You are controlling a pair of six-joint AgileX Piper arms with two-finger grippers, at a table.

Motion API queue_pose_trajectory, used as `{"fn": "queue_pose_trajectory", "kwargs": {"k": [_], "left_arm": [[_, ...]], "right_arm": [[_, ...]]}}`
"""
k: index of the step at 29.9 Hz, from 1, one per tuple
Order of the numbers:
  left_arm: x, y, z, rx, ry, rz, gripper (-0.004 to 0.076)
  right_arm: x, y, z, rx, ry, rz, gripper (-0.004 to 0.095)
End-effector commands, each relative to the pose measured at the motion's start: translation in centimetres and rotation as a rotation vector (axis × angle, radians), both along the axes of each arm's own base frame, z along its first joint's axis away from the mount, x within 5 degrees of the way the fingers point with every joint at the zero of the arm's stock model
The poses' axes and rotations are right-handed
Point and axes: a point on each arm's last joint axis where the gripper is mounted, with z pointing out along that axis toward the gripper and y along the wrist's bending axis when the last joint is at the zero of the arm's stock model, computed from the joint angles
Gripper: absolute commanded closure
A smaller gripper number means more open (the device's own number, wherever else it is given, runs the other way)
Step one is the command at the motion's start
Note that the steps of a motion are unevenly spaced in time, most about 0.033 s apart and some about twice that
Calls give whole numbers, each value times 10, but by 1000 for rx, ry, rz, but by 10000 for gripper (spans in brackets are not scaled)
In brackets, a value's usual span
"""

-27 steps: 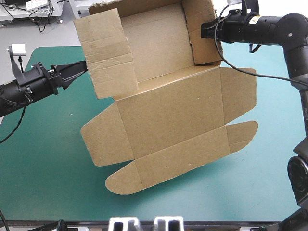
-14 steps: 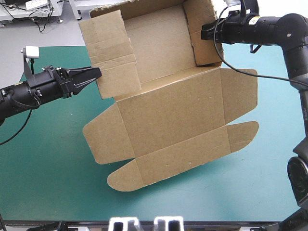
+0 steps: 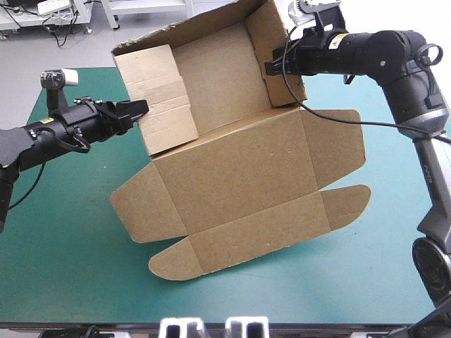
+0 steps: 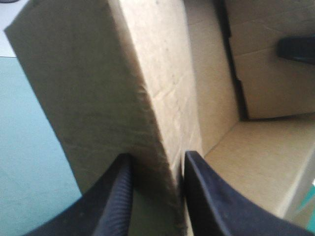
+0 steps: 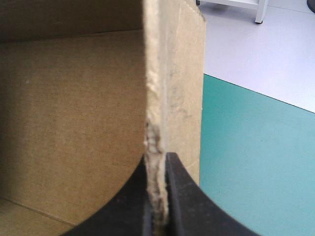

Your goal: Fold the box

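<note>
The brown box (image 3: 239,169) lies across the middle of the teal-green table, its far part raised into walls and its lid panel and flaps flat toward the near edge. My left gripper (image 3: 141,108) is at the raised left wall. In the left wrist view this gripper (image 4: 157,156) has its black fingers on either side of that thick wall (image 4: 98,88). My right gripper (image 3: 271,68) is shut on the upright right wall. Up close, that gripper (image 5: 157,156) pinches the board's edge (image 5: 172,73). The right gripper's finger (image 4: 298,49) shows on the opposite wall.
Bare teal-green cover (image 3: 56,246) stretches along the near left, and more of it (image 3: 394,267) lies at the near right. The box's back wall (image 3: 211,28) reaches past the table's far edge. The rounded lid flap (image 3: 176,262) lies closest to the near edge.
The left gripper has moved in from beside the left wall and now has that wall between its fingers. The right arm has swung leftward, and the whole box has shifted and turned slightly left.
</note>
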Motion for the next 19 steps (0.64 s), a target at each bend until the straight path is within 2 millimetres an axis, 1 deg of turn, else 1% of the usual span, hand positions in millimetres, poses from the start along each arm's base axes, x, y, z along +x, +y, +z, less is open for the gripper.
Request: {"fn": "queue_pose_trajectory", "kwargs": {"k": [1,3,5,6,9,11,16,17,19], "left_arm": [[0,-4,16,-24,-74,81,553],[5,-4,13,-11,-73,94,620],[10,-4,10,-9,-60,97,706],[12,-4,9,-2,-63,98,733],[12,-4,10,-28,-64,99,734],[9,-7,18,-30,-69,66,734],[-5,-14,51,36,-69,-46,734],[-7,-14,59,55,-63,-44,734],[-7,-14,69,99,-33,-24,734]], "right_arm": [[-33,11,34,126,-81,54,916],[-38,15,36,119,-85,54,916],[-44,20,37,100,-85,49,916],[-47,23,36,82,-78,45,916],[-50,25,31,29,-42,12,916],[-51,24,26,-16,6,-15,916],[-57,11,11,-155,158,-97,916],[-56,7,10,-182,169,-129,916],[-57,7,9,-172,178,-137,916]]}}
